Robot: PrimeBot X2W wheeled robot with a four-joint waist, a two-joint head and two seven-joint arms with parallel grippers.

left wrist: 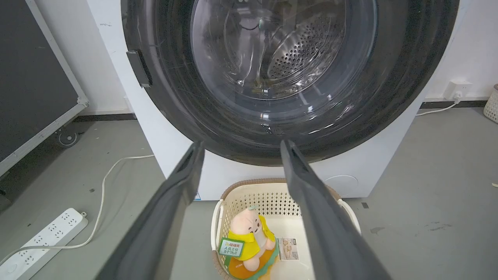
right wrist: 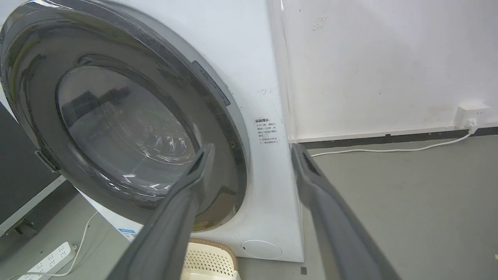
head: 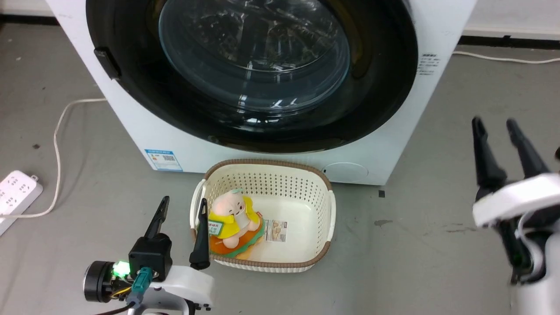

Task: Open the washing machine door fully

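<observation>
washing machine door (head: 380, 87) shut | handle (head: 107, 62) ahead, nearest my right gripper | it and left gripper spread, empty

The machine (head: 380, 162) is white, its door (head: 144, 92) glossy black around clear glass. A blue label (head: 162, 159) marks its near left corner. The basket (head: 271, 181) is cream with a grid of holes and a brown rim. The toy (head: 232, 216) is pink, yellow and orange. The floor (head: 437, 236) is grey and the power strip (head: 15, 190) white. The left gripper (head: 184, 200) and right gripper (head: 494, 121) have black fingers.
</observation>
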